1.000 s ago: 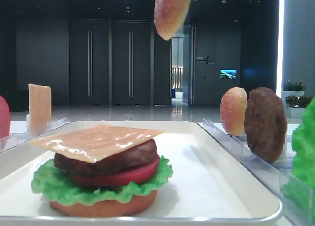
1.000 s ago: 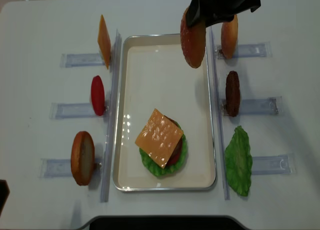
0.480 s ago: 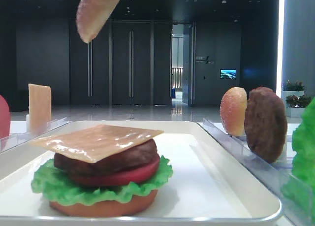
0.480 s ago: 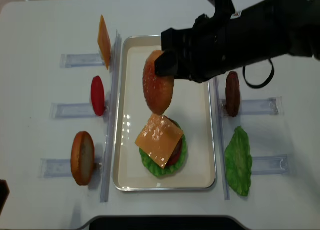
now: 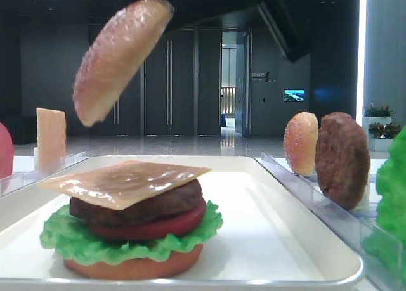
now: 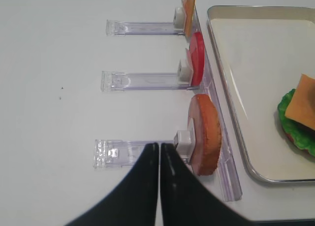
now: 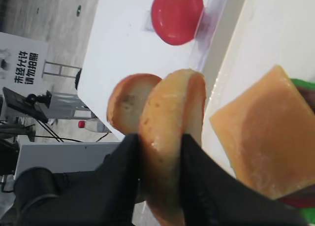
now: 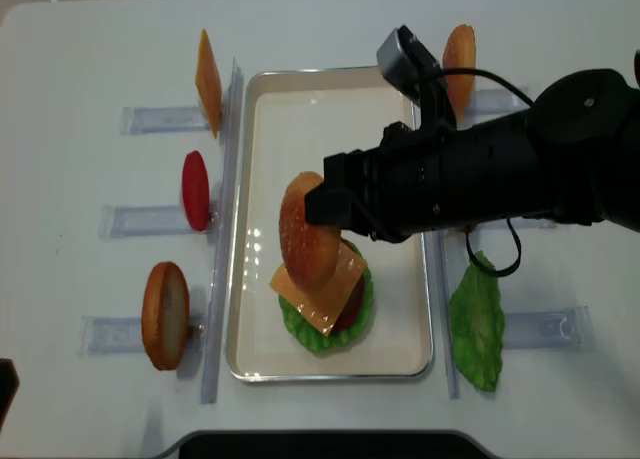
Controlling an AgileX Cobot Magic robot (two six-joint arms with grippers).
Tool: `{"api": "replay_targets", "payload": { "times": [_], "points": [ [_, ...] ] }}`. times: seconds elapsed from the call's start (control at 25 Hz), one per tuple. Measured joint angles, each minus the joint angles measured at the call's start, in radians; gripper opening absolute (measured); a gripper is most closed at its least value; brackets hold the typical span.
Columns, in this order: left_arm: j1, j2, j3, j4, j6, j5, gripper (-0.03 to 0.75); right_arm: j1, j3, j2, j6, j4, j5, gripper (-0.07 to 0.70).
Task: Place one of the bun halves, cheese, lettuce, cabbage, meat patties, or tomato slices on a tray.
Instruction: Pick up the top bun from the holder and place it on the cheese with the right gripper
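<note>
The top bun (image 8: 308,242), pinched on edge in the right gripper (image 7: 158,152), hangs tilted above the tray's (image 8: 262,351) front half, just over the cheese-topped stack (image 8: 323,295); it seems only lowering and release remain.

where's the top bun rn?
The top bun is clamped on edge in the right gripper, in the air over the tray, just above the left side of the cheese topping the stack.

right gripper (image 8: 322,207) clamps top bun (image 8: 308,241) | above cheese (image 8: 322,287) | over tray (image 8: 258,179)
</note>
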Motion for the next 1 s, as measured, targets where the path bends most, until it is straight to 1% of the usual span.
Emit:
{"api": "replay_targets", "payload": {
  "times": [0.12, 0.36, 0.64, 1.0],
  "points": [
    [0.000, 0.000, 0.000, 0.000, 0.000, 0.000, 0.000, 0.000, 0.011, 0.033, -0.014, 0.015, 0.007, 0.181],
    [0.000, 0.000, 0.000, 0.000, 0.000, 0.000, 0.000, 0.000, 0.011, 0.081, -0.090, 0.108, 0.033, 0.181],
    [0.000, 0.000, 0.000, 0.000, 0.000, 0.000, 0.000, 0.000, 0.011, 0.128, -0.097, 0.135, 0.041, 0.181],
    [0.000, 0.000, 0.000, 0.000, 0.000, 0.000, 0.000, 0.000, 0.011, 0.134, -0.100, 0.142, 0.037, 0.181]
  ]
}}
